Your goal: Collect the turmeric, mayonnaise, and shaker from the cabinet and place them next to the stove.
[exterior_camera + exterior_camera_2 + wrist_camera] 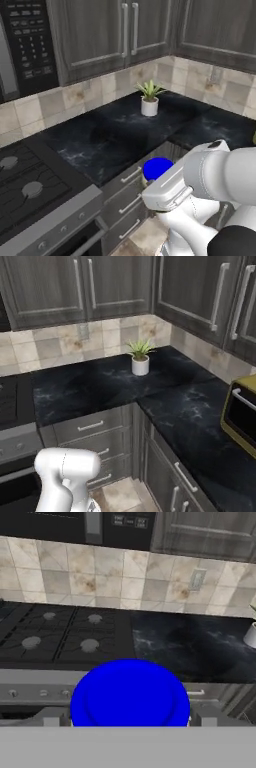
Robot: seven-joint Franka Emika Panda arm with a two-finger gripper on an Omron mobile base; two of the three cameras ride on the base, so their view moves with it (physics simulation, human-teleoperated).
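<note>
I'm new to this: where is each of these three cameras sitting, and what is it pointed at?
Left base view: behind the arm, left; looks down at the stove, countertop and plant; white arm lower right, holding the mayonnaise.
Right base view: behind, right; countertop corner, same plant; arm lower left.
Hand view: on the hand, facing the stove over the mayonnaise lid.

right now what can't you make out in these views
- Mayonnaise: hand view shows its blue lid; the bottom edge cuts off the body and label.
- Gripper: left base view, the arm's white housing covers the fingers.
- Toaster oven: right base view, cut by the right edge.
</note>
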